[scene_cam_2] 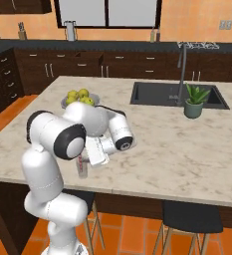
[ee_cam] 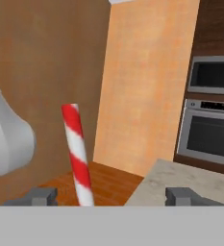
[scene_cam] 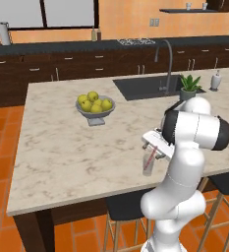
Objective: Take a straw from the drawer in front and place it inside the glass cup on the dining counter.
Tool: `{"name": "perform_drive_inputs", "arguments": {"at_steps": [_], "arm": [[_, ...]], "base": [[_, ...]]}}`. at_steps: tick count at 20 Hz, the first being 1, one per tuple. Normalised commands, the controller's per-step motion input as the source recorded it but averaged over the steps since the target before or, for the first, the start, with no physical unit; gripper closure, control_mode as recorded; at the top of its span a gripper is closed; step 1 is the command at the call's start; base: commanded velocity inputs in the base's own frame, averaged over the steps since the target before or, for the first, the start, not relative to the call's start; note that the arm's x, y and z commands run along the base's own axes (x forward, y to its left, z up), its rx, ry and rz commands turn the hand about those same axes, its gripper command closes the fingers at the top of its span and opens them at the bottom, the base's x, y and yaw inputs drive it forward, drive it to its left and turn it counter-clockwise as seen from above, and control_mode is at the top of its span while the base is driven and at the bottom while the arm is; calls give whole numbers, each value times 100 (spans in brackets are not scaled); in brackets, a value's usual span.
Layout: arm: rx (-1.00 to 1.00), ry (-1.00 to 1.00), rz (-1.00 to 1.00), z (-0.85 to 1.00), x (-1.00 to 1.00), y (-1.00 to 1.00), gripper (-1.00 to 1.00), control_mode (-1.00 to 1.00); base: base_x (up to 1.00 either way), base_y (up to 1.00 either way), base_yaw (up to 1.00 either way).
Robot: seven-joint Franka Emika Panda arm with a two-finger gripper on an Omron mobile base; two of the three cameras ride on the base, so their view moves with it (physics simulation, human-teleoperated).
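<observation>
gripper — fingers spread, released | straw — upright between them, standing in glass cup | dining counter near edge

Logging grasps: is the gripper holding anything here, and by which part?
Nothing is held. The gripper is open; the straw stands between its fingers, touching neither, its lower end in the cup.

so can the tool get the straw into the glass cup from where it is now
Probably yes. The tool hangs at the glass cup near the dining counter edge, and the striped straw looks already in the cup in the left base view. Nothing stands between them.
</observation>
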Motion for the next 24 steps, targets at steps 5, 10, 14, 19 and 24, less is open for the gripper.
{"name": "perform_drive_inputs", "arguments": {"at_steps": [5,10,14,19,24], "arm": [[-4,0,-10,5,0,0,-100,-100],[-15,-1,-14,18,0,-19,-100,-100],[-21,-5,-13,24,-3,-23,-100,-100],[-23,-18,-9,51,-39,-21,-100,-100],[-25,-43,-1,74,-90,1,-100,-100]], "base": [[0,0,0],[0,0,0],[0,0,0],[0,0,0],[0,0,0]]}}
